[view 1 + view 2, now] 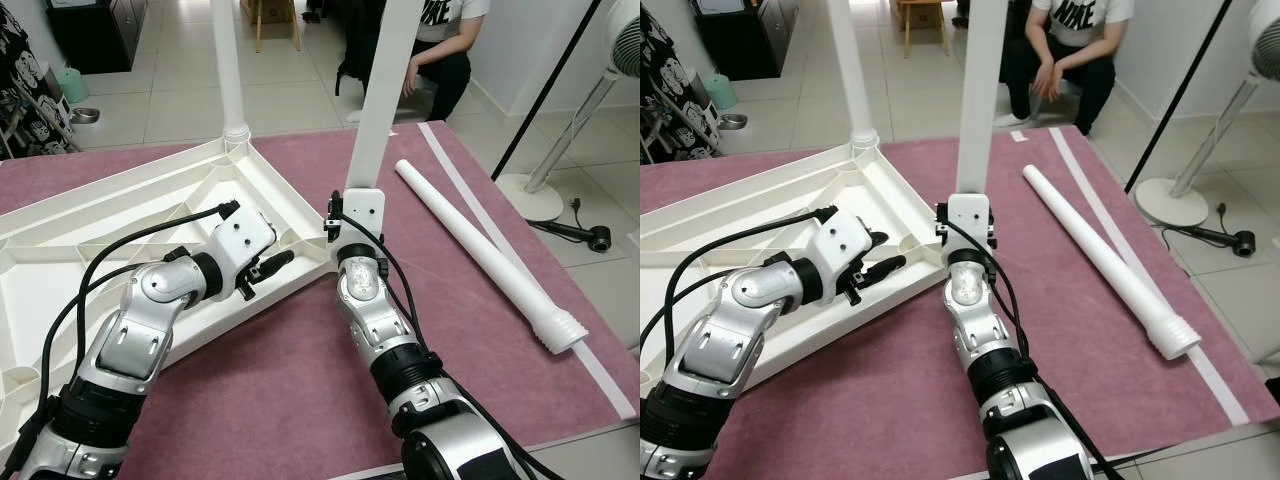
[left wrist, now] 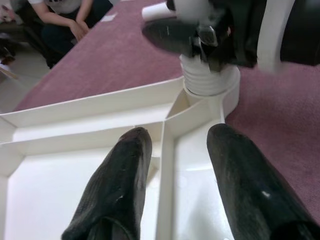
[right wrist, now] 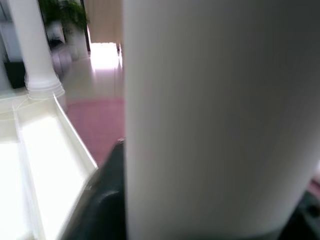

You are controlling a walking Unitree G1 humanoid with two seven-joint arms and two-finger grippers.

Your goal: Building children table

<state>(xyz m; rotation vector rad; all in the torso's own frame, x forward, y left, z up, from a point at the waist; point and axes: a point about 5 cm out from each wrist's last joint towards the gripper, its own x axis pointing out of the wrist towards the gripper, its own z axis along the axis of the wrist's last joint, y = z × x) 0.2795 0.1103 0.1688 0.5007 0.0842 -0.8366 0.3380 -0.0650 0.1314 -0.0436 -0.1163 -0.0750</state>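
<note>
Nearest, the two silver arms reach out over the mauve-pink cloth covering the worktop point(image 1: 300, 380). The left gripper point(image 1: 270, 270) hovers low over the upturned white plastic tabletop with moulded ribs point(image 1: 90, 230), which lies across the left half of the cloth. Its two black fingers point(image 2: 120, 185) are spread apart, one on each side of a rib, pinching nothing and aimed at the tabletop's near right corner.

At that corner the right gripper point(image 1: 357, 205) holds an upright white tubular plastic leg point(image 1: 385, 80). The leg's threaded foot sits at the corner socket point(image 2: 207, 82); how deep it has gone in is hard to judge from here. The fingers look closed around the leg, with the tube pressed close against the wrist camera.

Farther back, a second white leg point(image 1: 228, 70) stands upright in the tabletop's far corner. To the right, well apart from the tabletop, a third white leg with a ridged threaded end point(image 1: 480, 250) lies flat on the cloth beside a strip of white tape point(image 1: 500, 235).

Beyond the worktop a person in dark trousers point(image 1: 1065, 60) sits on the tiled floor point(image 1: 180, 90), and a white fan stand point(image 1: 570, 140) rises at the far right.
</note>
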